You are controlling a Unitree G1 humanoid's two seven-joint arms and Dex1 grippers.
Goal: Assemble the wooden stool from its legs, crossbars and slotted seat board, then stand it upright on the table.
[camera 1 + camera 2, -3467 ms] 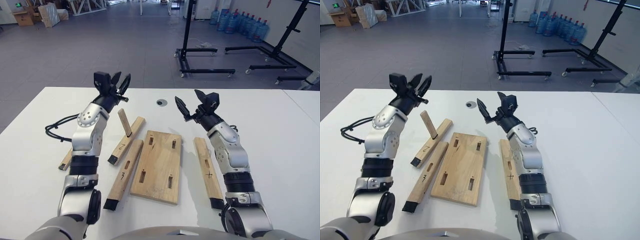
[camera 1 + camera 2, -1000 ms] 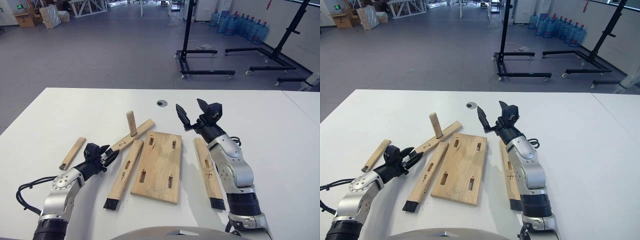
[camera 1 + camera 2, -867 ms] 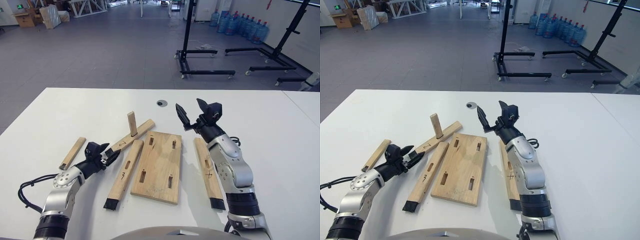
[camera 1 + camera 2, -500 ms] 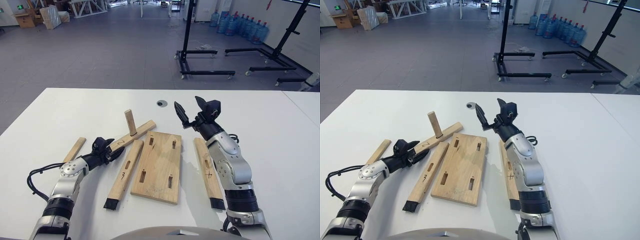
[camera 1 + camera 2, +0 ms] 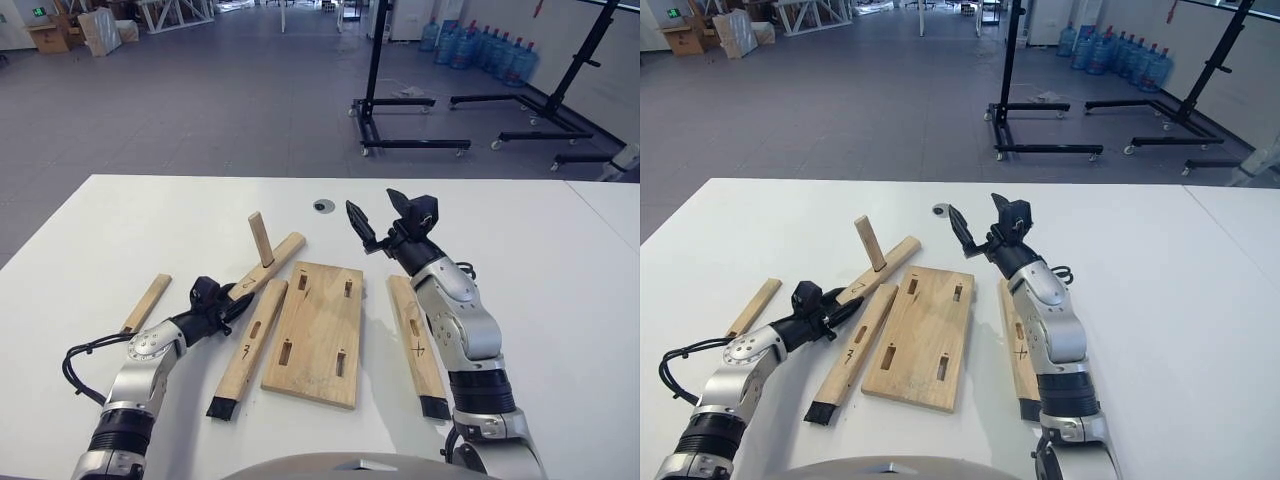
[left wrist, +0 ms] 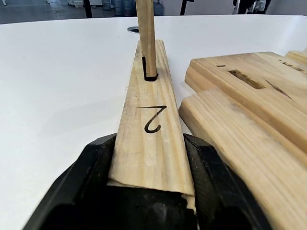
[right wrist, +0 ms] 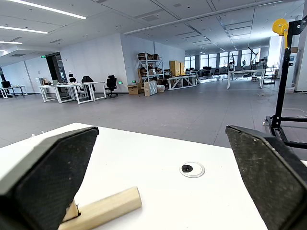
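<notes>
left wrist view | left pincer (image 6: 149, 160) clamps leg (image 6: 152, 122) | right pincer (image 5: 372, 214) spread

The seat board (image 5: 315, 330) lies flat on the table (image 5: 560, 300). A first leg (image 5: 250, 345) lies along its left edge. Farther left and behind, a second leg (image 5: 268, 265) lies aslant with a crossbar (image 5: 260, 240) standing in its slot — my left claw (image 5: 228, 300) clasps its near end. A loose crossbar (image 5: 147, 302) lies well left of the board, and a third leg (image 5: 417, 340) just right. My right claw (image 5: 385, 222) hangs behind the board's far right corner.
</notes>
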